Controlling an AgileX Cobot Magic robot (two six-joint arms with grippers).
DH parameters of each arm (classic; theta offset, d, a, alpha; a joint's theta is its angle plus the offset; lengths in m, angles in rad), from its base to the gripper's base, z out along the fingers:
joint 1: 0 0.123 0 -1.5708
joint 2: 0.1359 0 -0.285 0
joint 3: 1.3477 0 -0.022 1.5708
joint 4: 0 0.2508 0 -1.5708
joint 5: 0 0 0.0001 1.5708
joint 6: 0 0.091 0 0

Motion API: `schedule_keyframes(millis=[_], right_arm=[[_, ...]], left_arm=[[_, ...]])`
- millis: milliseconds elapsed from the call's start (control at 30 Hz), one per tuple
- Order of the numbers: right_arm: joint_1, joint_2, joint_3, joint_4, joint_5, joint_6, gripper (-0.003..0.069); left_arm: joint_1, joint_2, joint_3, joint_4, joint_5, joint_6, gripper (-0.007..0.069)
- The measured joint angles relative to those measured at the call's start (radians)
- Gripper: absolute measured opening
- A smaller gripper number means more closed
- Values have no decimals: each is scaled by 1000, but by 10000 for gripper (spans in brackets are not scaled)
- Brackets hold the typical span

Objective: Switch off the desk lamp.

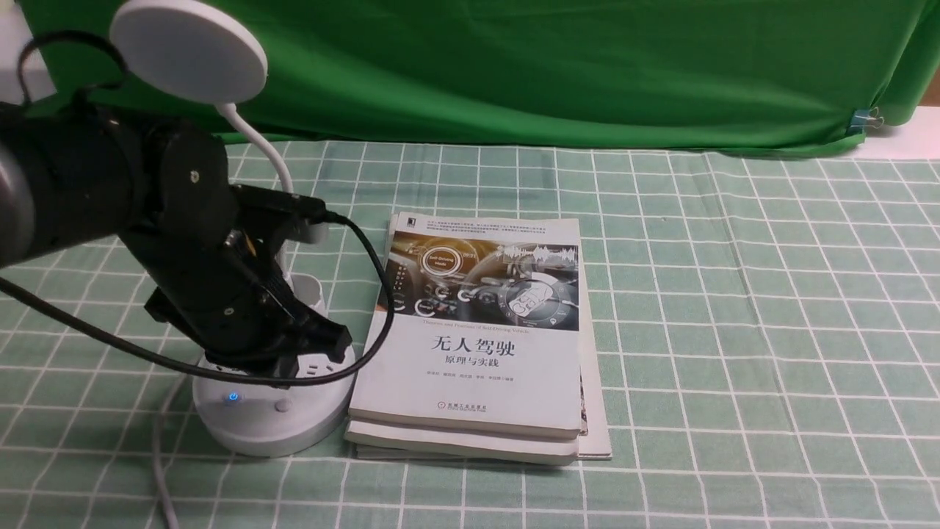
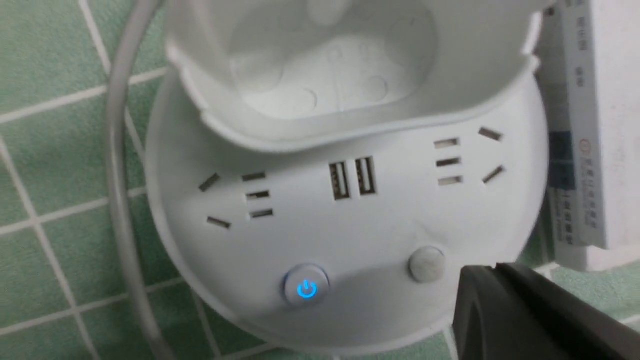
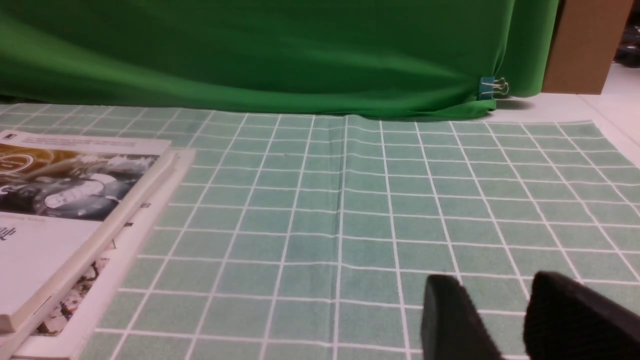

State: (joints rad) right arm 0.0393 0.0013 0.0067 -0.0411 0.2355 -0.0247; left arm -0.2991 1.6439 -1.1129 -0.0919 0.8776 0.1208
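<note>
The white desk lamp stands at the front left, with its disc head (image 1: 187, 51) raised on a bendy neck above the round base (image 1: 272, 426). Two buttons show on the base's front: one glowing blue (image 2: 306, 289) and a plain round one (image 2: 426, 263). Sockets and the cup holder (image 2: 325, 75) lie behind them. My left gripper (image 2: 492, 267) is shut with nothing in it. Its tip hovers just beside the plain button, over the base's edge, apart from it. In the front view the left gripper (image 1: 327, 342) hangs over the base. My right gripper (image 3: 492, 282) is open and empty above the cloth.
A stack of books (image 1: 477, 345) lies right beside the lamp base, also seen as books (image 2: 590, 125) in the left wrist view. The lamp's white cable (image 2: 120, 200) runs along the base's other side. A green checked cloth (image 1: 734, 330) covers the table, with a green curtain (image 1: 551, 66) behind.
</note>
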Motion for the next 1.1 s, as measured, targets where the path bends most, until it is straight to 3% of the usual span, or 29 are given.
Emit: schedule_keyframes(millis=[200, 500, 767, 1100], right_arm=[[0, 0, 0, 0, 0, 0, 242], [0, 0, 0, 0, 0, 0, 242], [0, 0, 0, 0, 0, 0, 242], [0, 0, 0, 0, 0, 0, 242]], left_arm=[[0, -219, 161, -19, -98, 0, 1], [0, -870, 574, -99, -371, 0, 1], [0, -1296, 788, -118, -549, 0, 1], [0, -1417, 874, -118, -617, 2, 1]])
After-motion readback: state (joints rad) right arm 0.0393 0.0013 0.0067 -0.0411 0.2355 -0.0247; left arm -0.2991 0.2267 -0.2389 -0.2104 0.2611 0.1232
